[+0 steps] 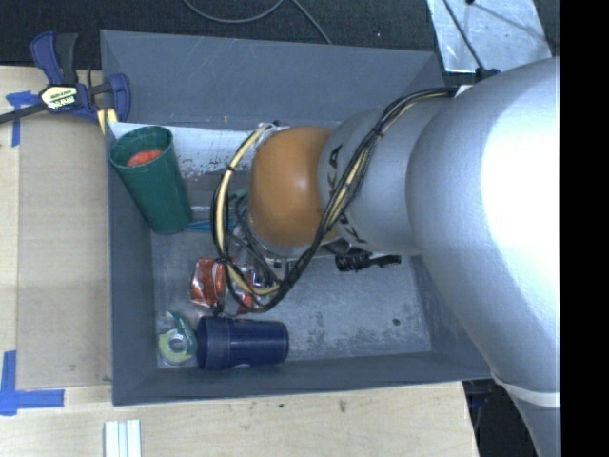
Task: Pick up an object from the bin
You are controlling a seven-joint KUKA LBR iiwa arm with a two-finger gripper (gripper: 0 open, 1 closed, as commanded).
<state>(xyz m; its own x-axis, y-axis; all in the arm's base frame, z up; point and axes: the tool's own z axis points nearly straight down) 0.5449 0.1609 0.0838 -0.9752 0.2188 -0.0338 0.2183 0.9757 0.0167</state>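
Note:
My gripper (257, 261) hangs low over the bin's left middle, mostly hidden beneath the arm's orange cover and cables. Right at its lower left lies a crumpled red and orange shiny packet (206, 283), partly under the cables. A dark blue cylinder (243, 343) lies on its side just below that, near the bin's front wall. Whether the gripper touches the packet is hidden.
A green cup (157, 187) with something red inside leans in the bin's upper left corner. A small greenish ring-shaped thing (175, 342) sits left of the blue cylinder. The big arm covers the bin's right half.

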